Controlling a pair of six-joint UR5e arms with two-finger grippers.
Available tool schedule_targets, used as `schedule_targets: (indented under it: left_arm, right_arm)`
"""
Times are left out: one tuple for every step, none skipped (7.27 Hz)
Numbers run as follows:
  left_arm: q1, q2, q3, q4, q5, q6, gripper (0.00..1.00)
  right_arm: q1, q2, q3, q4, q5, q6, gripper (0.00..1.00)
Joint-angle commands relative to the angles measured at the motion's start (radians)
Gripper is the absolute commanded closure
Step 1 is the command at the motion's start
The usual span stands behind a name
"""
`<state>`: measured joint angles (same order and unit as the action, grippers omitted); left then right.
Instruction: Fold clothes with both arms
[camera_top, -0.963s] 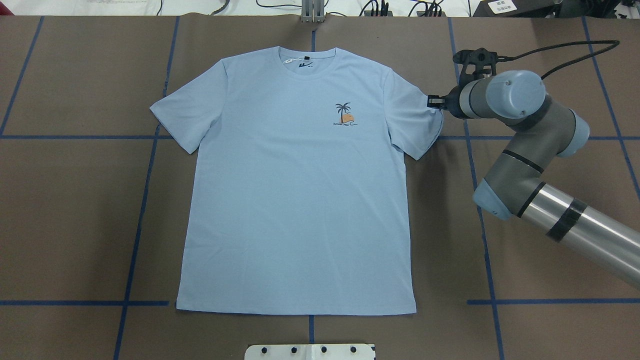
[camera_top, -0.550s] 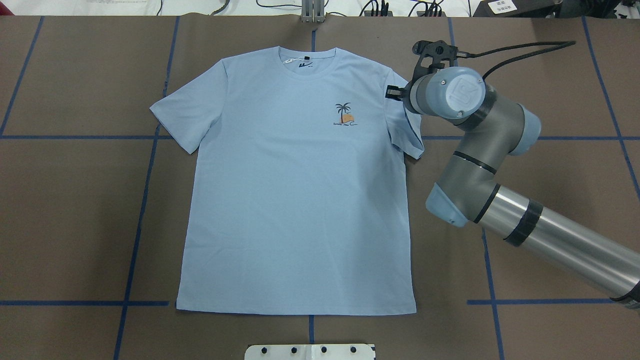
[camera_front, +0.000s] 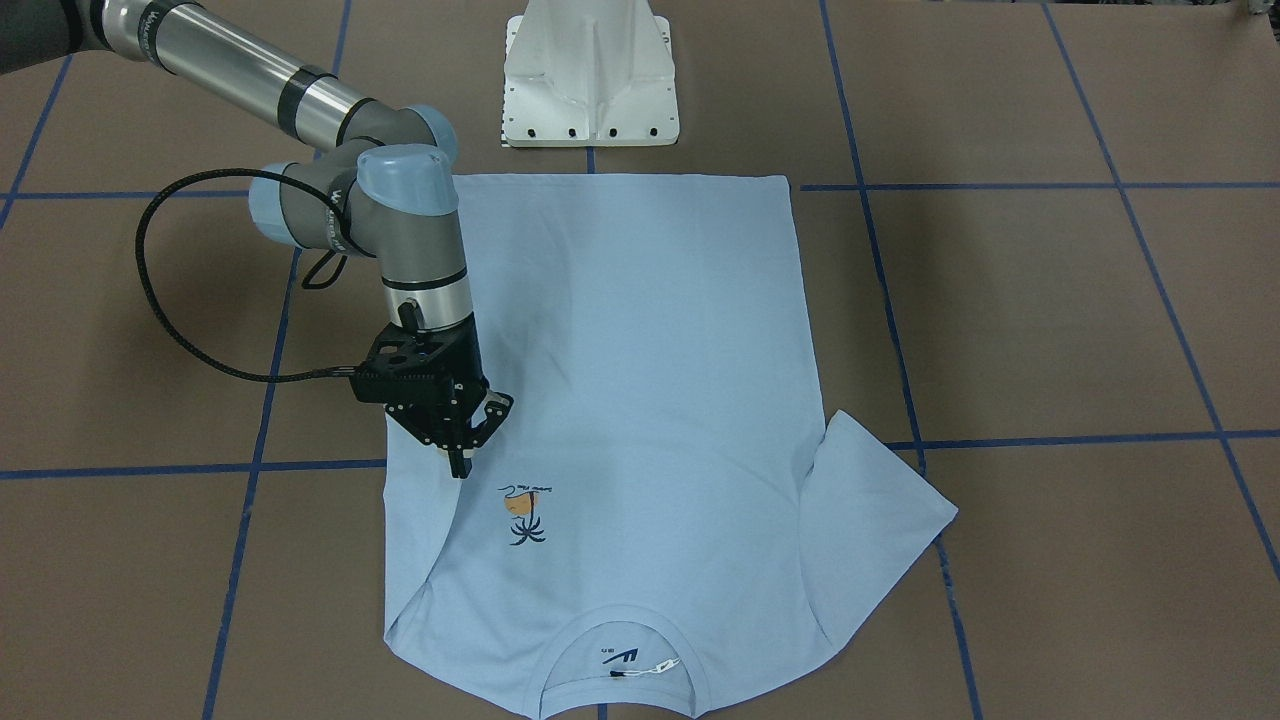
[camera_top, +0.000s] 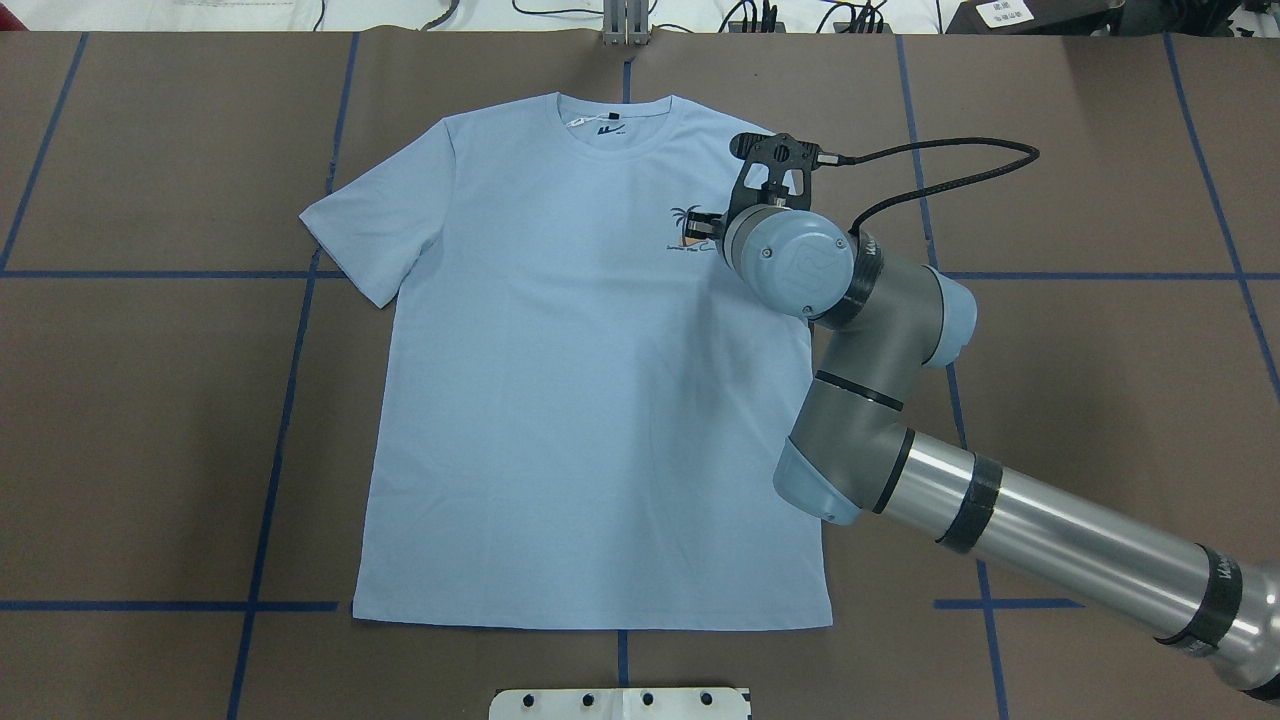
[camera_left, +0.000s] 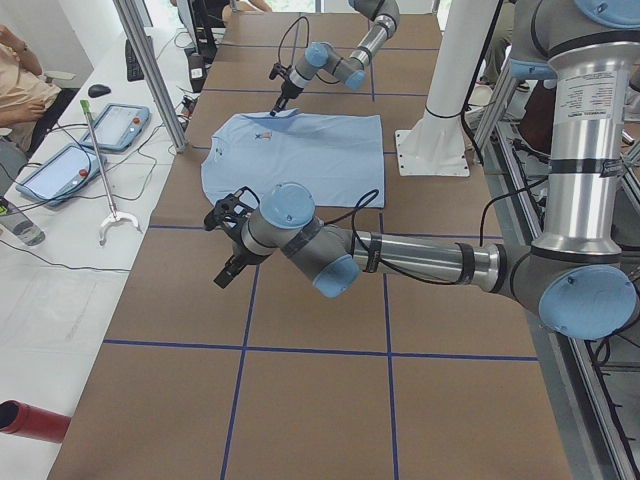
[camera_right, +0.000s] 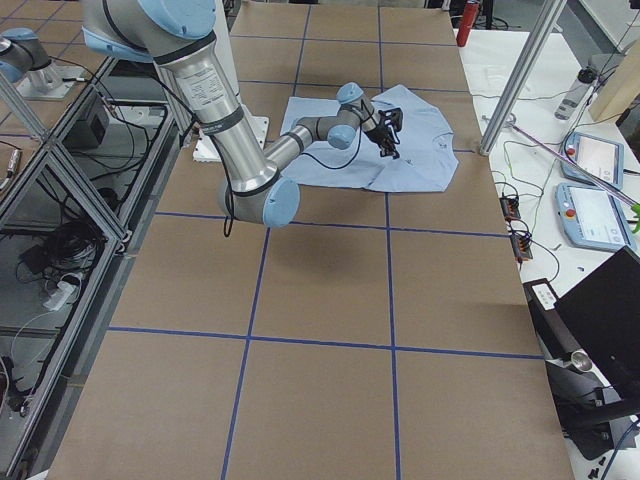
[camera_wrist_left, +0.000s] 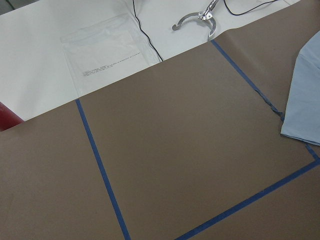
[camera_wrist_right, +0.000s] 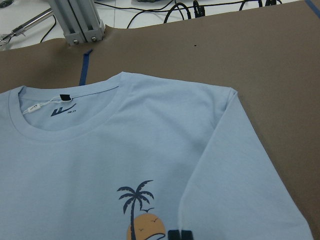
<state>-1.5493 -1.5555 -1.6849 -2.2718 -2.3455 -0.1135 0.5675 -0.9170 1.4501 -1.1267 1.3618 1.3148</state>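
The light blue T-shirt (camera_top: 590, 400) lies flat, chest print up, collar at the table's far side. My right gripper (camera_top: 706, 228) is shut on the hem of the shirt's right sleeve and holds it over the chest beside the palm print (camera_front: 527, 510). In the right wrist view the sleeve (camera_wrist_right: 235, 170) is folded inward, with the shut fingertips (camera_wrist_right: 173, 234) at the bottom edge. The other sleeve (camera_top: 360, 220) lies spread out. My left gripper (camera_left: 222, 275) hangs over bare table short of the shirt; it is open.
The white pedestal base (camera_front: 590, 75) stands just behind the shirt's hem. Blue tape lines (camera_top: 290, 400) cross the brown table. A black cable (camera_top: 940, 165) loops from the right wrist. Tablets and a grabber tool (camera_left: 105, 200) lie on the white side table.
The right gripper has moved left from the shirt's outer edge to the chest print, pulling the right sleeve inward so that it now lies folded over the shirt's front.
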Motion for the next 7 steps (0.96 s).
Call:
schedule_targets:
  left_arm:
    - [0.000,0.000,0.001,0.000,0.000,0.000,0.00]
    - [0.000,0.000,0.001,0.000,0.000,0.000,0.00]
    - [0.000,0.000,0.001,0.002,0.000,0.000,0.00]
    - [0.000,0.000,0.001,0.002,0.000,0.000,0.00]
    - [0.000,0.000,0.001,0.002,0.000,0.000,0.00]
    - [0.000,0.000,0.002,0.002,0.000,0.000,0.00]
    - [0.000,0.000,0.002,0.002,0.000,0.000,0.00]
  right_arm:
    - [-0.020,0.013,-0.008,-0.001,-0.029,-0.003,1.00]
    - [-0.020,0.045,-0.054,-0.001,-0.030,0.000,1.00]
    - [-0.020,0.075,-0.104,0.001,-0.041,0.003,1.00]
    - [-0.020,0.075,-0.115,0.001,-0.047,0.003,1.00]
    - [-0.018,0.073,-0.120,-0.001,-0.047,0.003,1.00]
    - [-0.018,0.075,-0.125,0.001,-0.055,0.004,1.00]
    - [-0.018,0.075,-0.126,0.002,-0.055,0.004,1.00]
